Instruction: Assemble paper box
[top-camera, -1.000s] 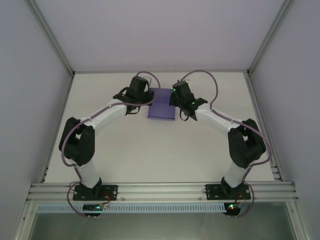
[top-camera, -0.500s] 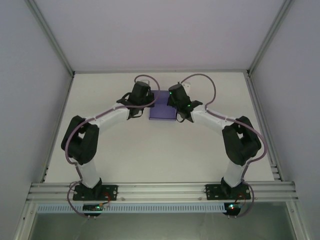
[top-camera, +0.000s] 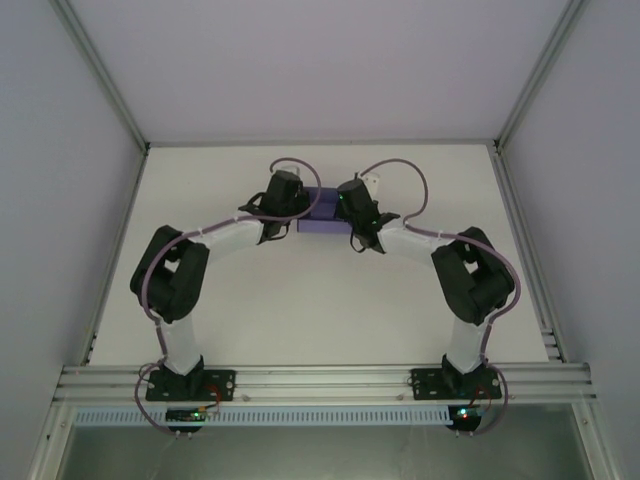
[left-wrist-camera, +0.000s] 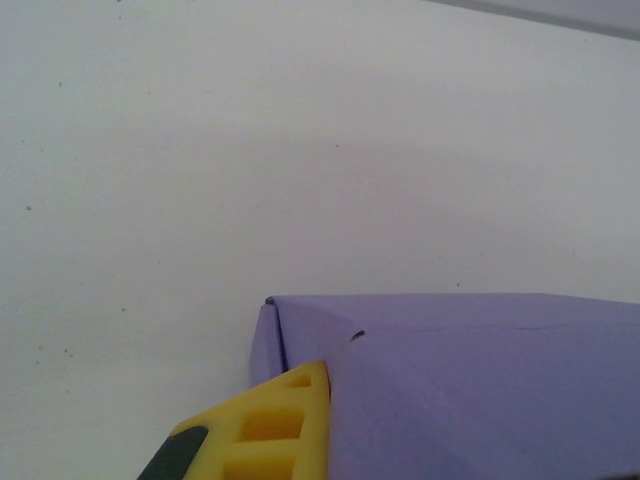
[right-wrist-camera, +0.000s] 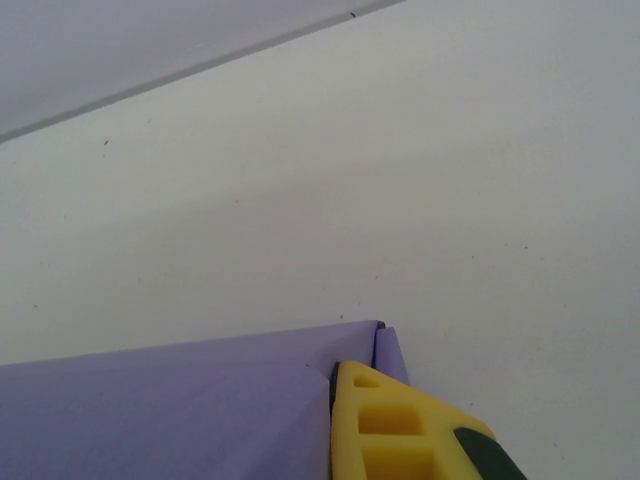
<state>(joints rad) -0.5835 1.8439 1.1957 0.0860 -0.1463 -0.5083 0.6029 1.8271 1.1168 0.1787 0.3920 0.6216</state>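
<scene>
The lavender paper box (top-camera: 322, 216) sits at the far middle of the table, held between my two grippers. From above, my left gripper (top-camera: 301, 207) is at its left end and my right gripper (top-camera: 343, 209) at its right end. In the left wrist view, one yellow finger (left-wrist-camera: 275, 420) presses the outside of the box's (left-wrist-camera: 480, 390) left corner, beside a folded side flap. The other finger is hidden behind the card. The right wrist view mirrors this: a yellow finger (right-wrist-camera: 385, 425) lies against the box's (right-wrist-camera: 170, 410) right corner. Both grippers are shut on the card.
The white table (top-camera: 300, 300) spreads out on all sides of the box. Aluminium frame posts (top-camera: 520, 190) and grey walls bound it left, right and behind. The arm bases (top-camera: 190, 380) stand on the rail at the near edge.
Both wrists have moved lower over the box. The box now looks shorter from above than a second ago. Both grippers stay shut.
</scene>
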